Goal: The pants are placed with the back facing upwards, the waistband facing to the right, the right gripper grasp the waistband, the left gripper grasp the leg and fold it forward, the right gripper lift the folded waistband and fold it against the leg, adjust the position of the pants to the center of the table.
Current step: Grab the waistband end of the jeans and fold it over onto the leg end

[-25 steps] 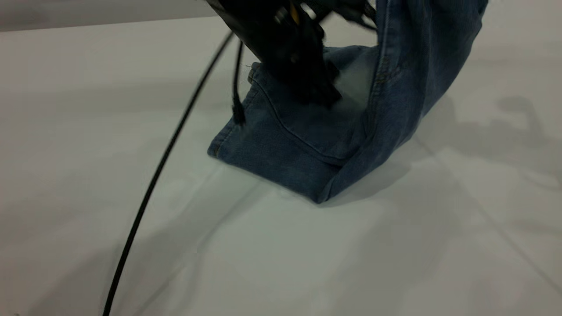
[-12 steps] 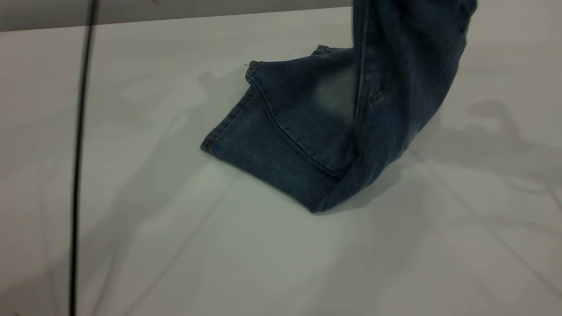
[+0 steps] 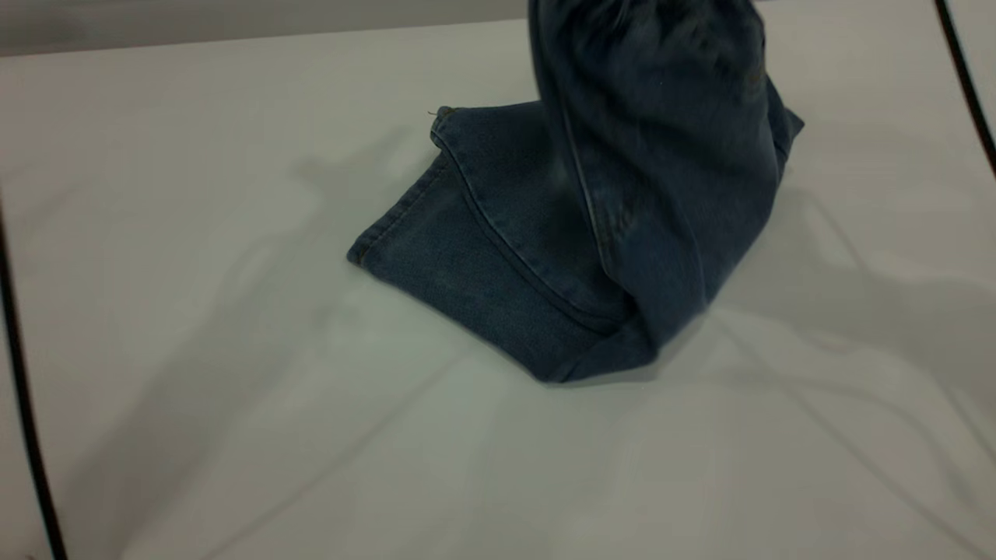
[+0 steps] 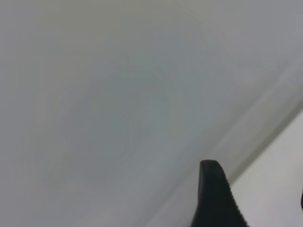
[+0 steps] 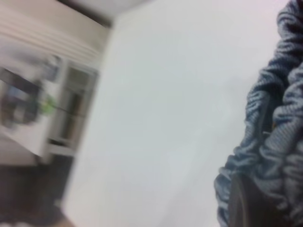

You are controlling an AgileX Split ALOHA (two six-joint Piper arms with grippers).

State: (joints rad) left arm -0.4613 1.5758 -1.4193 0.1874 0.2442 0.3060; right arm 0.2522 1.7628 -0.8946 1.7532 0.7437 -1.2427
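Observation:
The pants (image 3: 498, 264) are blue denim, folded lengthwise. Their hem end lies flat on the white table (image 3: 233, 435). Their upper part (image 3: 661, 155) hangs lifted, running out of the top of the exterior view and leaning over the flat part. In the right wrist view the ruched waistband (image 5: 279, 142) bunches around my right gripper (image 5: 265, 208), which is shut on it; one dark finger (image 5: 244, 205) shows. My left gripper (image 4: 258, 194) is open over bare table, away from the cloth, with one black fingertip (image 4: 214, 189) in sight. The leg shows in the exterior view. Neither gripper appears in the exterior view.
A black cable (image 3: 23, 404) runs down the left edge of the exterior view and another (image 3: 969, 78) crosses the top right corner. The table's far edge (image 3: 233, 39) lies behind the pants. Blurred furniture (image 5: 42, 109) stands beyond the table.
The lifted upper part of the pants has swung left, over the flat part. The left arm, above the cloth a second ago, has left the exterior view and its cable has shifted to the left edge.

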